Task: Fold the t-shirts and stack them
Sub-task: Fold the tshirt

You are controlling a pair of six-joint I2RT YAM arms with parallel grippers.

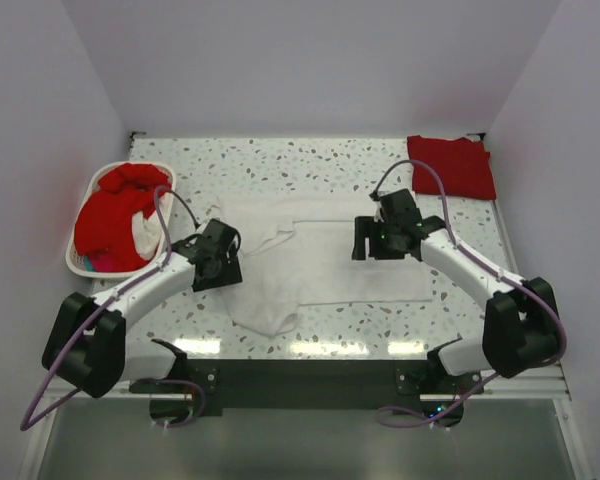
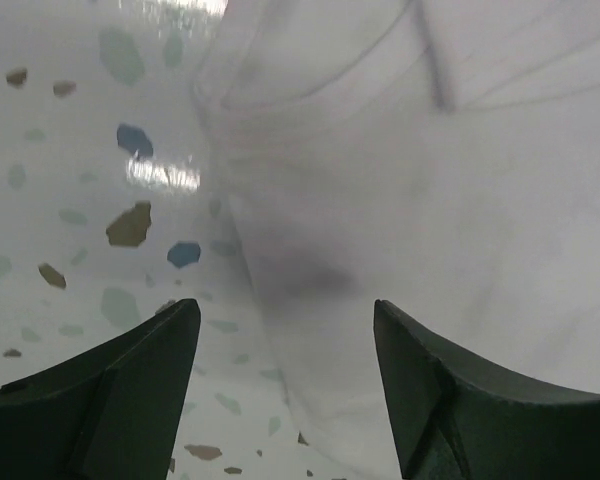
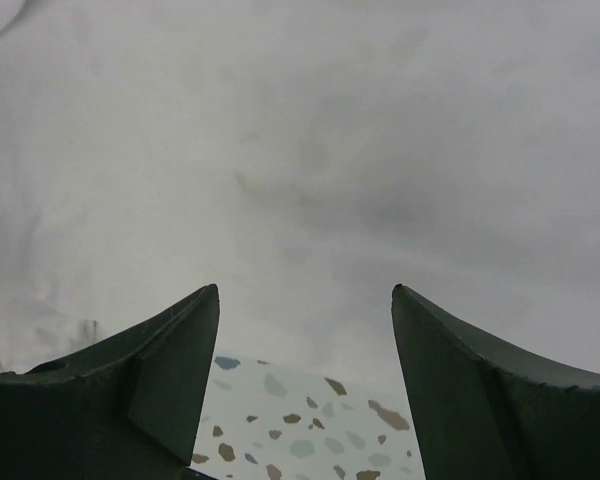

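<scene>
Lying crosswise: white t-shirt, long axis left-right.

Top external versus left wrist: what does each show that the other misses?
Only top: basket of red shirts, a folded red shirt at the far right corner, the right gripper over the white shirt. Only left wrist: left gripper seen open, empty, astride the white shirt's edge. Both: white shirt, speckled table.

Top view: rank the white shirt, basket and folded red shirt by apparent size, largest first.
1. white shirt, clearly largest.
2. basket.
3. folded red shirt, clearly smaller and lying farther back.
</scene>
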